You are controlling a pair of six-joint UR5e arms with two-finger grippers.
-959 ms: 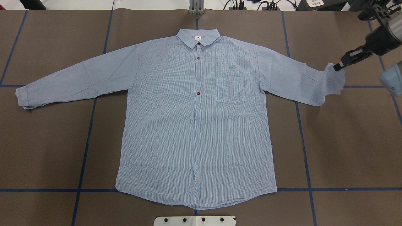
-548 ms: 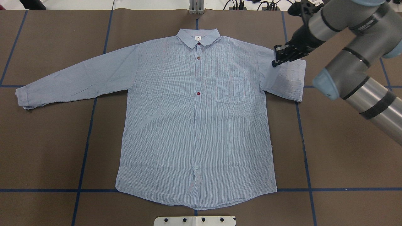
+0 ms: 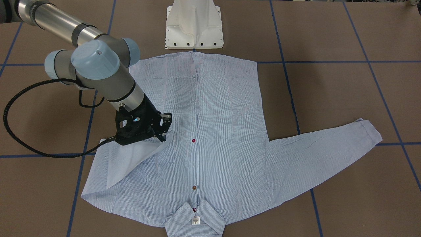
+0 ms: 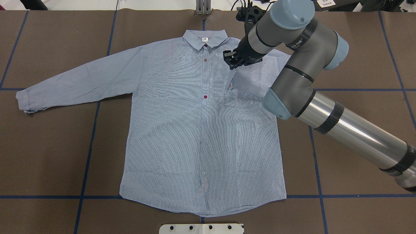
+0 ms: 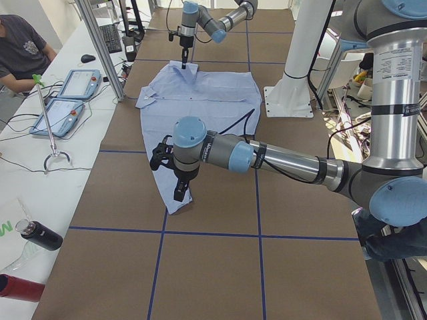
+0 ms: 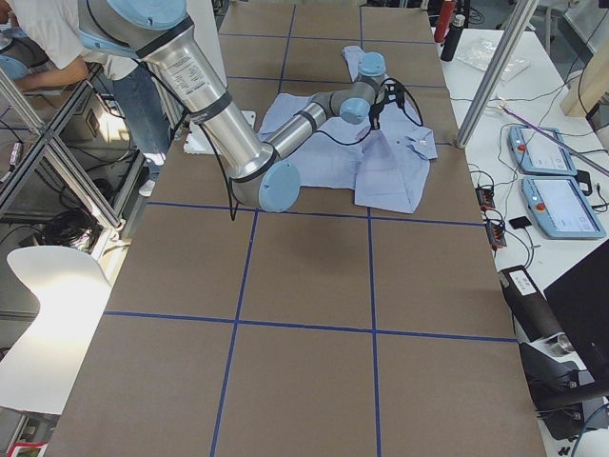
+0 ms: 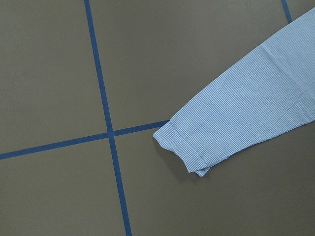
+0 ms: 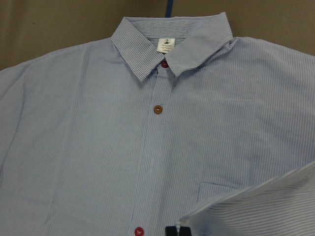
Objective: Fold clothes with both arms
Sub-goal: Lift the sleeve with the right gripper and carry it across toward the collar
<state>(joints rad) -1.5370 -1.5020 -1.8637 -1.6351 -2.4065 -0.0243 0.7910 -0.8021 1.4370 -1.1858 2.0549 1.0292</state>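
One shirt (image 4: pixel 195 130), laid flat and front up on the tabletop (image 4: pixel 48 156). On the right gripper (image 4: pixel 231 61), fingers (image 8: pixel 171 230) were pinched on the right-side sleeve (image 4: pixel 256 78), held above the chest pocket (image 4: pixel 240 101). The left gripper (image 5: pixel 179 190) hovered over the other cuff (image 7: pixel 184 147); its opening could not be told. Judged best: lay the sleeve level across the chest, unwrinkled, before release. Half a second earlier the grip was out by the shoulder.

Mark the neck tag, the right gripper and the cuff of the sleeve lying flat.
neck tag (image 8: pixel 168 45): right wrist view, centre of the white label.
right gripper (image 4: pixel 231 63): overhead view, between the fingertips pinching the folded sleeve (image 4: pixel 253 79).
flat cuff (image 7: pixel 183 148): left wrist view, middle of the cuff band.
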